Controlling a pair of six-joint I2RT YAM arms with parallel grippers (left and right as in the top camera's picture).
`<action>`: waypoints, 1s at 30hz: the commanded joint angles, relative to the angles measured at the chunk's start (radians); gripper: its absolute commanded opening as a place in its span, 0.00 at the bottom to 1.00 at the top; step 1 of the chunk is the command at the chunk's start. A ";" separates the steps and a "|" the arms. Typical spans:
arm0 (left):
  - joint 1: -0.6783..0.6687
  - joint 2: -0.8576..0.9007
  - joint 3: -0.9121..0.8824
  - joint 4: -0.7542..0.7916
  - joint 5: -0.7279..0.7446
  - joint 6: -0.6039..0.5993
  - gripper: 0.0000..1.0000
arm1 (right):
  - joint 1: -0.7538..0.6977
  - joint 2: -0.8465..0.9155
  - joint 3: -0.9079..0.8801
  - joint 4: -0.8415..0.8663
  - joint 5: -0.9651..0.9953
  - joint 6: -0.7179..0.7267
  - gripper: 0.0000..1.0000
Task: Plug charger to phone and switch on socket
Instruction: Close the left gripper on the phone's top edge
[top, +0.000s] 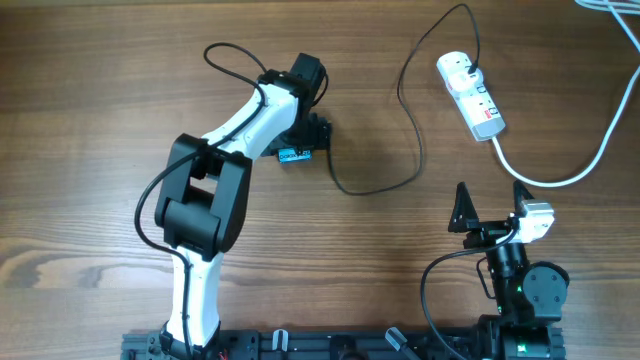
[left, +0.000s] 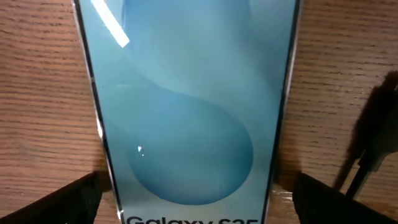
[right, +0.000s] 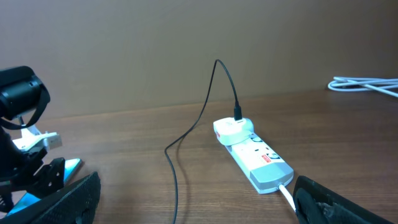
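Note:
The phone (top: 293, 155) lies flat under my left gripper (top: 308, 133). In the left wrist view its cyan screen (left: 186, 106) fills the middle of the frame, with dark text at the near end. My left gripper (left: 199, 208) is open, one finger on each side of the phone, with a gap on the right. The charger (top: 410, 120), a thin black cable, runs from a white adapter on the socket (top: 472, 95) in a loop to the phone's right side; its dark, blurred end (left: 372, 146) lies beside the phone. My right gripper (top: 490, 212) is open and empty, near the front.
The socket's thick white cord (top: 590, 150) curves off to the right edge. In the right wrist view the socket (right: 258, 158), the charger cable (right: 205, 118), the phone (right: 69, 167) and another white cord (right: 367, 84) show on the wooden table.

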 joint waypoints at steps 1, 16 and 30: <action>0.039 0.026 0.030 0.012 0.020 0.019 1.00 | 0.002 0.000 -0.001 0.003 0.018 0.013 1.00; 0.066 0.027 0.031 0.065 0.023 0.014 1.00 | 0.002 0.000 -0.001 0.003 0.018 0.013 0.99; 0.066 0.027 0.031 0.061 0.023 0.014 1.00 | 0.002 0.000 -0.001 0.003 0.018 0.013 1.00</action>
